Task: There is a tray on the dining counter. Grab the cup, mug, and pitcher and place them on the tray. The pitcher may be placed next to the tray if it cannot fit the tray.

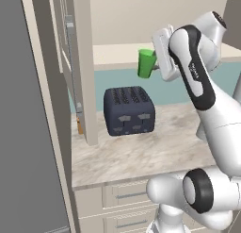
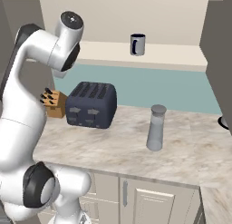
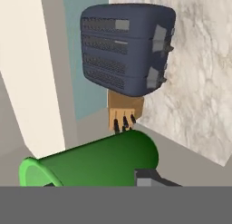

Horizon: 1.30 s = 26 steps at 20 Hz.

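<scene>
Gripper (image 3: 144, 177) pinches the cup (image 3: 90, 162); right base view shows mug (image 2: 137, 44), pitcher (image 2: 156, 128).

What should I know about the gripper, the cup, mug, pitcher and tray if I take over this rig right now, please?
Gripper: shut on the cup, which is lifted high above the toaster and held tilted, in mid-carry.
Mug: stands upright on the pale ledge at the back wall, untouched.
Pitcher: stands upright on the marble counter, to the right of the toaster, untouched.
Tray: not seen from here, so nothing is confirmed placed.
Done: cup picked up.
Left: carry the cup to the tray, then fetch the mug and the pitcher.
</scene>
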Tool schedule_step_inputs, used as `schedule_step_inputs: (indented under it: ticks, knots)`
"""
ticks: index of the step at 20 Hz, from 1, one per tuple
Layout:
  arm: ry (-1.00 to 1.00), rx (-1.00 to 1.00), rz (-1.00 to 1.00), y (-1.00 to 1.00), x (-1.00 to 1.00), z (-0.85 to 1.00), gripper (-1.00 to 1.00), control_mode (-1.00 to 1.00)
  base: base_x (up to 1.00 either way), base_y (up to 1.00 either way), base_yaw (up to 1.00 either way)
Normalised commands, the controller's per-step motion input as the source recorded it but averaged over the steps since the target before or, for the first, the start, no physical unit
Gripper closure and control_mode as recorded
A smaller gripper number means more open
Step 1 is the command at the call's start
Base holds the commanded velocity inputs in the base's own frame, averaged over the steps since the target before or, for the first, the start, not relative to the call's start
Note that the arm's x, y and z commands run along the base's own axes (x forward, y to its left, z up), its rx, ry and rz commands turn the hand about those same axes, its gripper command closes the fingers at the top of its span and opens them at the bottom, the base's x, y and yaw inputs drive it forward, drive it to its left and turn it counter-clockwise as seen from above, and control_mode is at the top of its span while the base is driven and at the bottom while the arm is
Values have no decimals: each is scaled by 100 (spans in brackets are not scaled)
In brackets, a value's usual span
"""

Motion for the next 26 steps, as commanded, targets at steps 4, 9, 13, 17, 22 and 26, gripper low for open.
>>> schedule_step_inputs:
  ticks: [4,9,13,17,22,26]
  knots:
    - [6,-5,0,-47,-68,0,100,-100,0,0,0]
    - [7,-9,0,-33,-60,-4,100,-100,0,0,0]
    - [5,-10,0,-14,-46,-13,100,-100,0,0,0]
    - [3,-8,0,0,-30,-9,100,-100,0,0,0]
    - [3,-1,-1,0,-11,-2,100,-100,0,0,0]
    - [0,0,0,-21,-5,-7,100,-100,0,0,0]
